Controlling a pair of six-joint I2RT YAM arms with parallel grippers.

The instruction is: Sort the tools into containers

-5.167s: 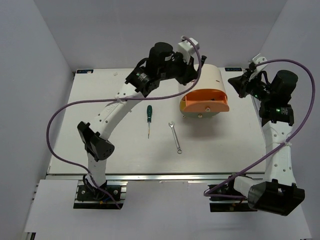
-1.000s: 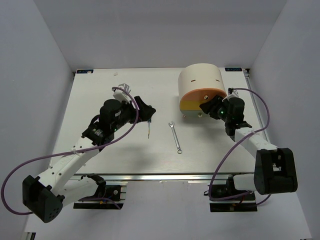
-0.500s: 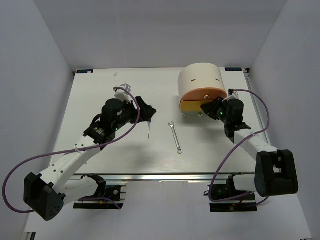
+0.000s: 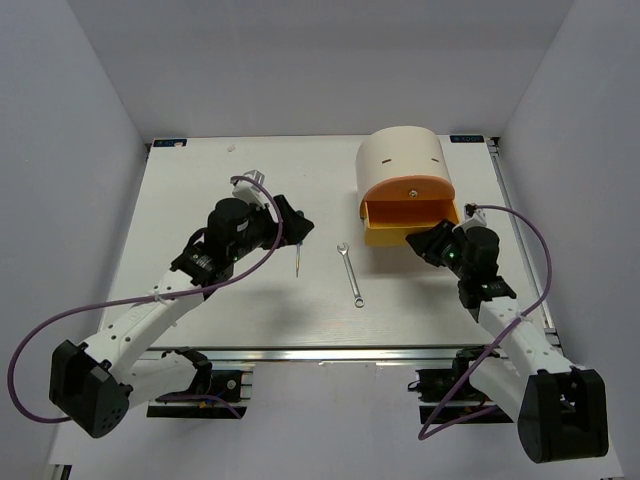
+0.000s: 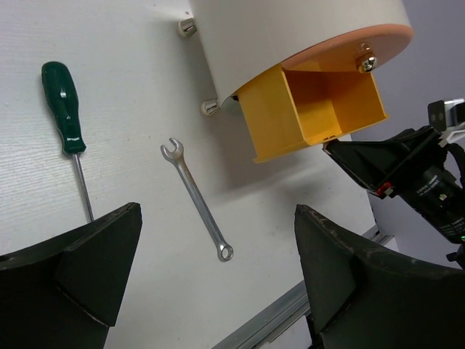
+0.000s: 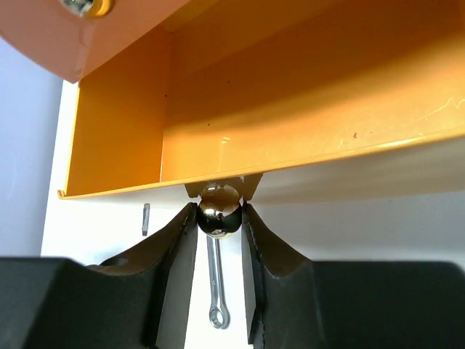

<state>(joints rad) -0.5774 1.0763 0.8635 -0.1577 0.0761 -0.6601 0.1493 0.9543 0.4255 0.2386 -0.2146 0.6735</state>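
Where the overhead camera looks down, the beige box (image 4: 403, 160) has its yellow drawer (image 4: 410, 212) standing out toward the arms, with the right fingers (image 4: 422, 240) at the drawer's front edge. Left of the box on the table (image 4: 200, 180) lies the wrench (image 4: 350, 273). Further left, the left fingers (image 4: 296, 226) hide all but the shaft of the screwdriver (image 4: 298, 262). From the left wrist, all but the tip of the green-handled screwdriver shows, lying apart from the wrench, and the left fingers are spread wide open. Only the right wrist view reveals the grip: its fingers are clamped on a round metal knob (image 6: 219, 211) under the drawer's front lip.
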